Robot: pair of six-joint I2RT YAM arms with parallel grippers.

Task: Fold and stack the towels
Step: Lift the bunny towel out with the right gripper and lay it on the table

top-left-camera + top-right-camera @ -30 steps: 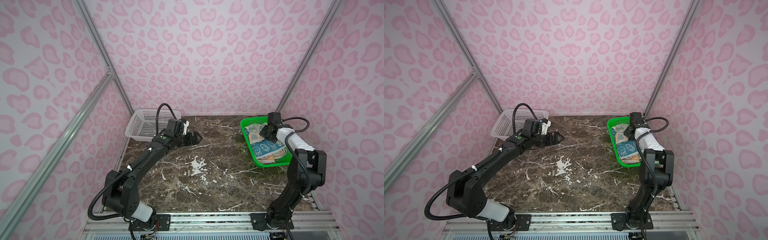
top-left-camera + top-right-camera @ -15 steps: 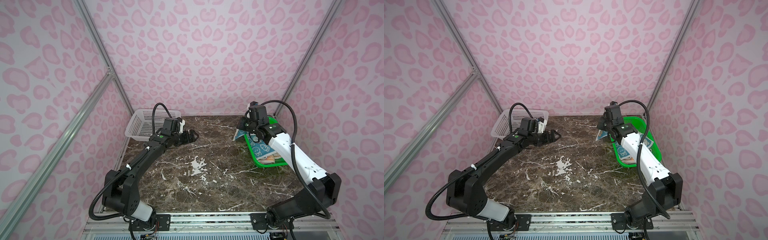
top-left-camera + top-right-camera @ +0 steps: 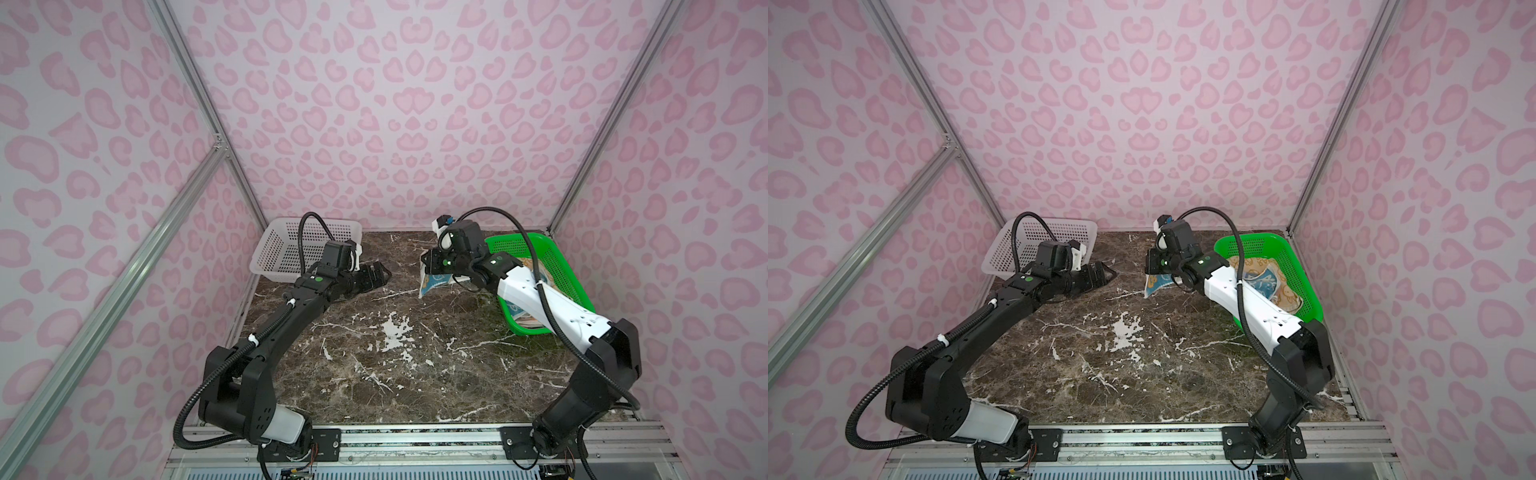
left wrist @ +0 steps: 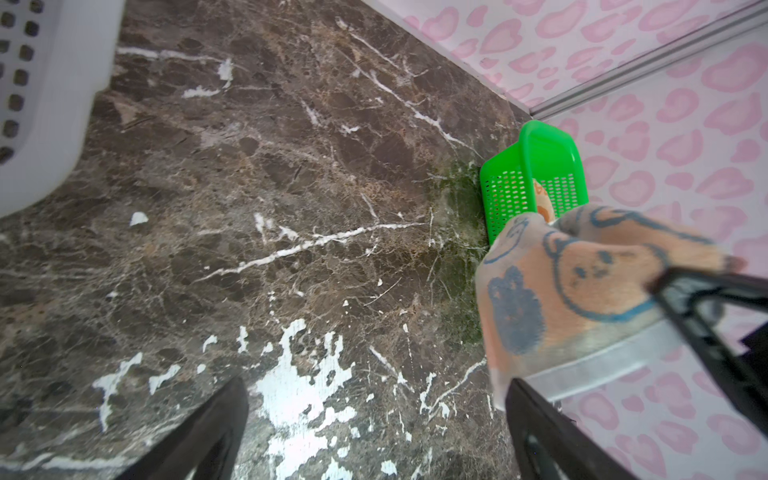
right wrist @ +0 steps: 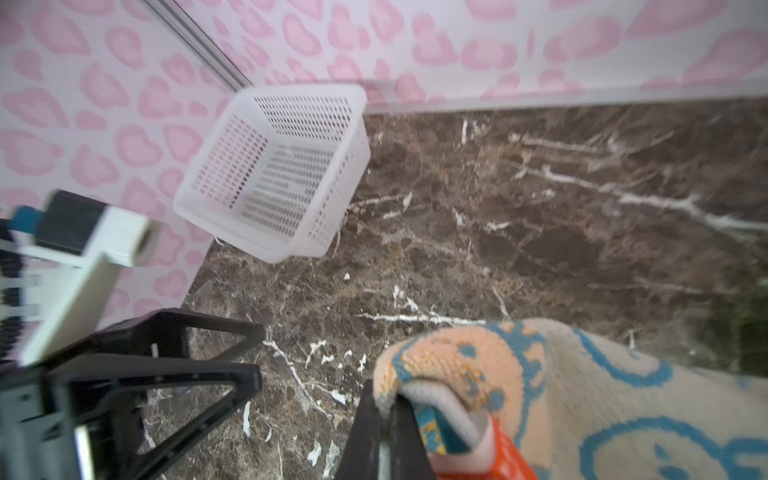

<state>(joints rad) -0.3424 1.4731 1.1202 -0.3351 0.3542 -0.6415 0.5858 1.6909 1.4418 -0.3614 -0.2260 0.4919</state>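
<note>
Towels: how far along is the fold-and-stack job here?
Done: no folded or stacked towel is visible. In hand: the right gripper is shut on one towel, held above the table beside the green basket; the left gripper is open and holds nothing. Left: the other towels lie in the green basket; all need folding and stacking.

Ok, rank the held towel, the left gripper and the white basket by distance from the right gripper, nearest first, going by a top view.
1. The towel: pinched in the right gripper itself, hanging below it.
2. The left gripper: open, just to the left of it, across a small gap.
3. The white basket: in the back left corner, beyond the left gripper.
</note>
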